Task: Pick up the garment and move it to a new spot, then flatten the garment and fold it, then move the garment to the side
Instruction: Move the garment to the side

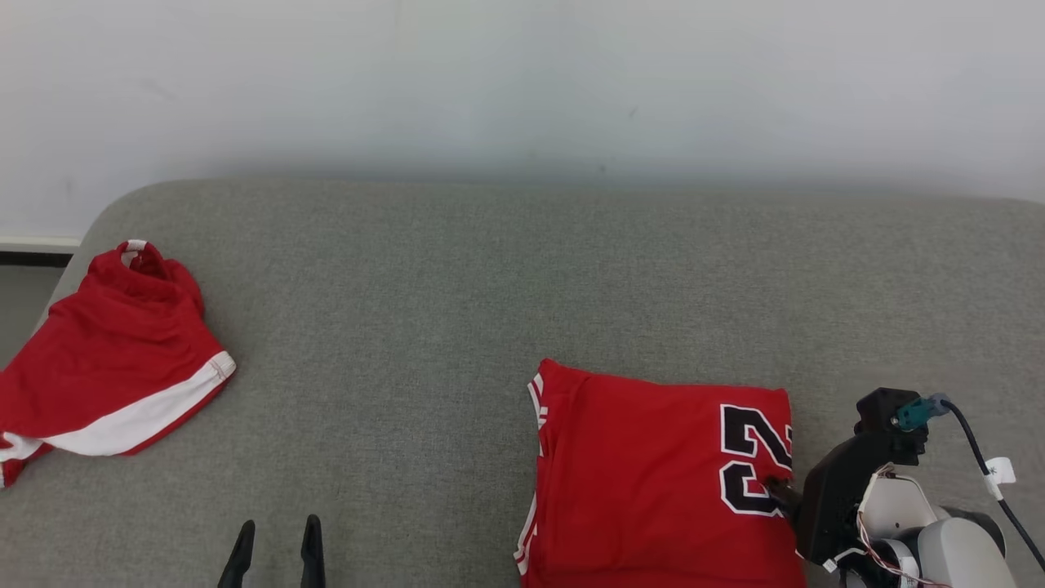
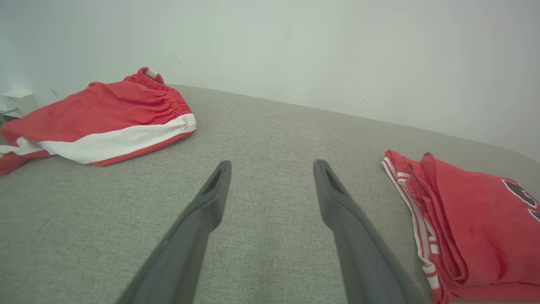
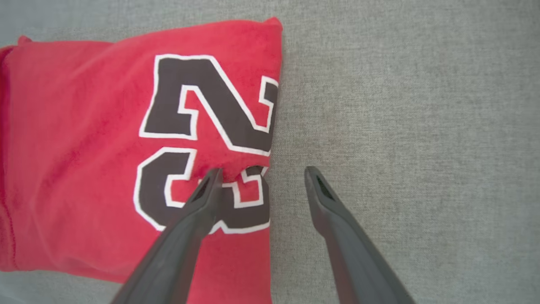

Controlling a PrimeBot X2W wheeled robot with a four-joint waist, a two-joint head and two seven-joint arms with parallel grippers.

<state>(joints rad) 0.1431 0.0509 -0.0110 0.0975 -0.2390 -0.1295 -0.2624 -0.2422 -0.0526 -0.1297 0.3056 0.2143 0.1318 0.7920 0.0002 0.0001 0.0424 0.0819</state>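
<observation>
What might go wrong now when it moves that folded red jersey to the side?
The right hand straddles the edge of the jersey, and one finger seems to dent the top layer. Closing may pinch only that layer and pull the fold open. The left hand hangs open off the cloth, so nothing steadies the far side.

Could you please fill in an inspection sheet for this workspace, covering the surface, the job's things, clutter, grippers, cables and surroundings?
Surface: grey fabric cushion, no stains or debris seen.
Job's things: red jersey, folded, lying near right with its black number facing up.
Clutter: red shorts with a white stripe, rumpled at the far left edge.
Grippers: left gripper open over bare cushion, holding nothing; right gripper open, one fingertip on the jersey's number, the other over bare cushion, nothing gripped.
Cables: dark cable with a white tag runs from the right wrist, clear of the jersey.
Surroundings: pale wall behind the cushion.
</observation>
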